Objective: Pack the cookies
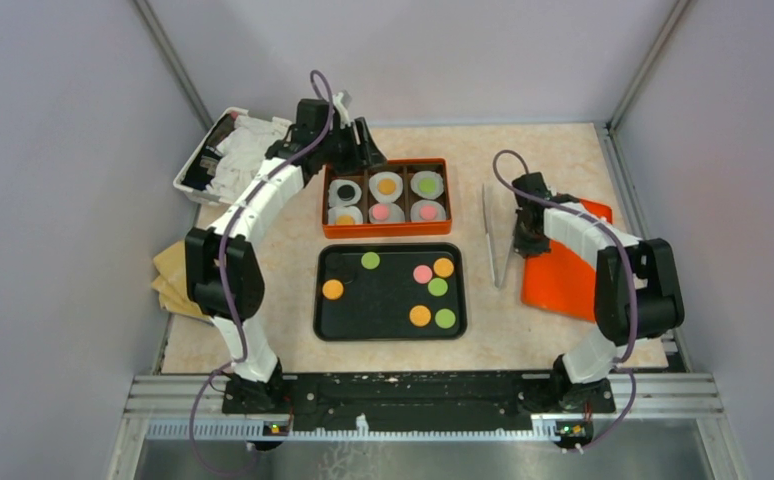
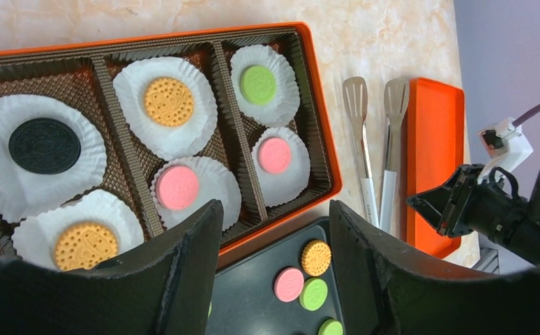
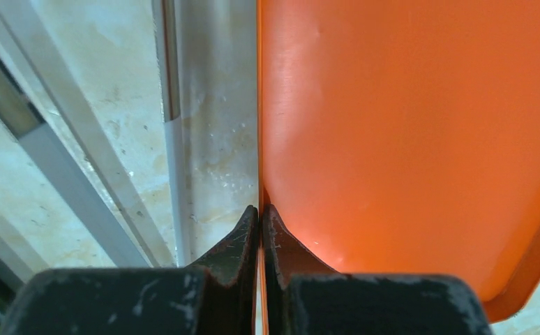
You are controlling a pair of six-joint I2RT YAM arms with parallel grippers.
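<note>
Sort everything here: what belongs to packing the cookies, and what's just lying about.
Job: cookies, orange box, paper liners, black tray, orange lid.
Lying about: tongs, white bin, brown sheets.

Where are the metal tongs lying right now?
In the top view, the silver metal tongs lie on the table right of centre, between the orange compartmented box to their left and the flat orange lid to their right.

6 cookies (image 1: pixel 387 185) in box (image 1: pixel 387 232), tray (image 1: pixel 383 300) before it (holding 7), tongs (image 1: pixel 494 240), lid (image 1: pixel 563 275) right
</note>
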